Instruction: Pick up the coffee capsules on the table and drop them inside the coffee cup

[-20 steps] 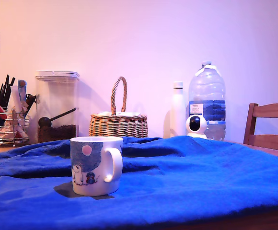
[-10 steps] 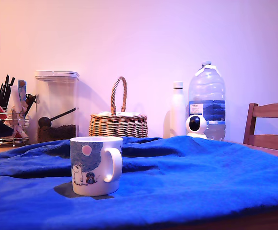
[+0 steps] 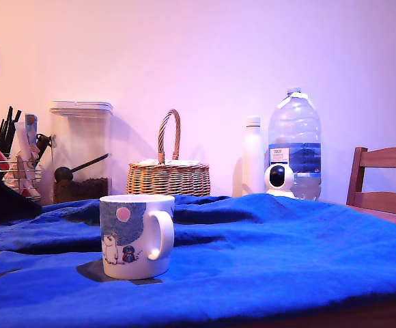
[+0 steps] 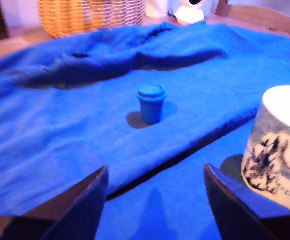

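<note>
- The bench, under its rumpled blue cloth, showed in both views.
- The mug stood upright on it, just beside the hand in the wrist view, handle to the exterior view's right.
- The hand hung low over the cloth, fingers spread wide, nothing between them.
- One capsule sat dead ahead of the open gap, apart from it, standing on end with its rimmed end up and looking blue in this light. A straight push forward looked like the approach. No other capsule showed.
</note>
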Robot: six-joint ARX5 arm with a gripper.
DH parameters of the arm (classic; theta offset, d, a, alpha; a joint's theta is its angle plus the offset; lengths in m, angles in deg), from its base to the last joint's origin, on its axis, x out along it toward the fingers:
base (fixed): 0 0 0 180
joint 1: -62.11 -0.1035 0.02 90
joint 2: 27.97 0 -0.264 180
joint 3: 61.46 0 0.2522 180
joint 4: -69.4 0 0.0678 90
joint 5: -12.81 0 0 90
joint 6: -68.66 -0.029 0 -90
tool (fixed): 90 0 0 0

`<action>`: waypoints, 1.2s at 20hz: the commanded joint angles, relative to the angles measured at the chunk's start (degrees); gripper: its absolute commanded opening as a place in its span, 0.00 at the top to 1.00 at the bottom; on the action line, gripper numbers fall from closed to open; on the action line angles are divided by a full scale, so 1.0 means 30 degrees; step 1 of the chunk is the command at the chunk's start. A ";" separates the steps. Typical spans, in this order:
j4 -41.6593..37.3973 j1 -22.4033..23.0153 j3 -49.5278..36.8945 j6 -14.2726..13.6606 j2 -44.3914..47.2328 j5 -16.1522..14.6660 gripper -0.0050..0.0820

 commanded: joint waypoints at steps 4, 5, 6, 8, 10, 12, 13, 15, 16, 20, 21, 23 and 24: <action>-0.0386 0.0845 0.1530 -0.0007 0.1741 -0.0080 0.31; -0.0386 0.0984 0.1872 -0.0007 0.2106 -0.0073 0.31; -0.0379 0.1137 0.2215 -0.0073 0.2477 -0.0058 0.31; -0.0372 0.1377 0.2856 -0.0233 0.3162 -0.0058 0.31; -0.0379 0.1464 0.3548 -0.0233 0.3869 -0.0066 0.31; -0.0364 0.1552 0.4226 -0.0233 0.4401 -0.0066 0.31; -0.0372 0.1545 0.4539 -0.0233 0.4692 -0.0066 0.31; -0.0357 0.1552 0.5085 -0.0226 0.5217 -0.0066 0.31; -0.0306 0.1552 0.5289 -0.0226 0.5370 -0.0066 0.31; -0.0284 0.1552 0.5727 -0.0372 0.5588 -0.0051 0.31; -0.0233 0.1552 0.5814 -0.0452 0.5588 -0.0029 0.31; -0.0022 0.1545 0.5967 -0.0525 0.5588 -0.0015 0.31; 0.0066 0.1545 0.6040 -0.0525 0.5588 -0.0015 0.31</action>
